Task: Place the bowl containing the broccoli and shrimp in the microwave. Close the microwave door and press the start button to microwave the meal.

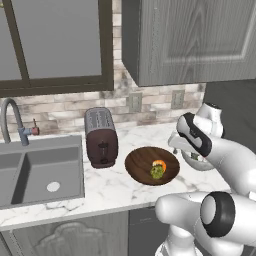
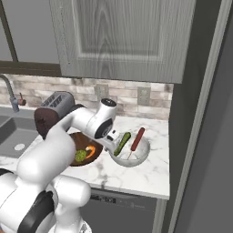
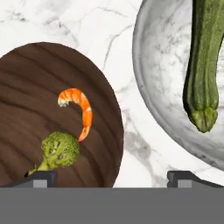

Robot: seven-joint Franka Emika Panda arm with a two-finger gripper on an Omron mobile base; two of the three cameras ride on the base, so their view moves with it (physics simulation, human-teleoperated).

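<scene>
The dark brown wood-grain bowl sits on the marble counter, right of the toaster. The green broccoli and the orange shrimp lie inside it. In the hand view my gripper looks straight down on the bowl's right rim. It is open, with one fingertip over the bowl near the broccoli and the other over bare counter. The shrimp curls just above the broccoli. Nothing is between the fingers. The microwave and its door are out of view.
A pale marble bowl holding a green zucchini and a red stick stands close to the right of the brown bowl. A toaster and a sink are to the left. Cabinets hang overhead, and a tall dark panel closes off the right.
</scene>
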